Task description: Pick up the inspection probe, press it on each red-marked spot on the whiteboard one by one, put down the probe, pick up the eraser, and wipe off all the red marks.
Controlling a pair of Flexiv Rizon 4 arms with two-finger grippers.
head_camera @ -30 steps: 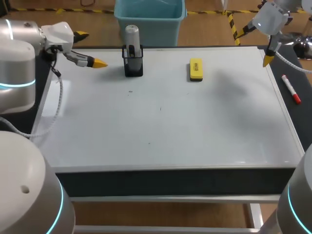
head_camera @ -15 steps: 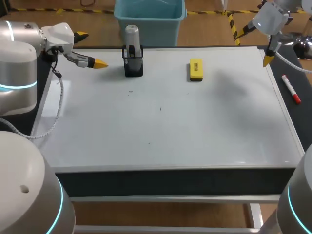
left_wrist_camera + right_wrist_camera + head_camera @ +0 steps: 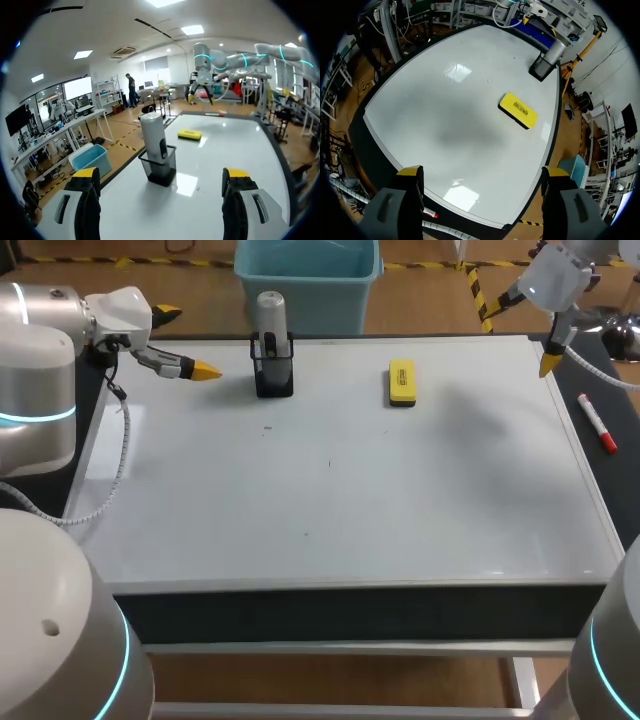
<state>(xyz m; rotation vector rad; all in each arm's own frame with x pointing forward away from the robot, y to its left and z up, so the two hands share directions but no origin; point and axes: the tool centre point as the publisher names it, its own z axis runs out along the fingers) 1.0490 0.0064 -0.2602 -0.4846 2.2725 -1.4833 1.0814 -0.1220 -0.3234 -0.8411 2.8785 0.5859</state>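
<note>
Since the inspection probe point(image 3: 271, 312) stands upright in the black holder point(image 3: 274, 377) at the far left, just right of your left gripper point(image 3: 187, 341), which has its fingers spread and empty, this arm is nearer.

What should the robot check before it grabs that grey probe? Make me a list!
1. Left pincer open, nothing in it: ok.
2. Probe upright in its black holder: ok.
3. Path from the left pincer to the probe free: ok.
4. Right pincer open, off at the far corner: ok.
5. Red marks showing on the whiteboard: not ok, none visible.
6. Eraser lying free for later: ok.
</note>
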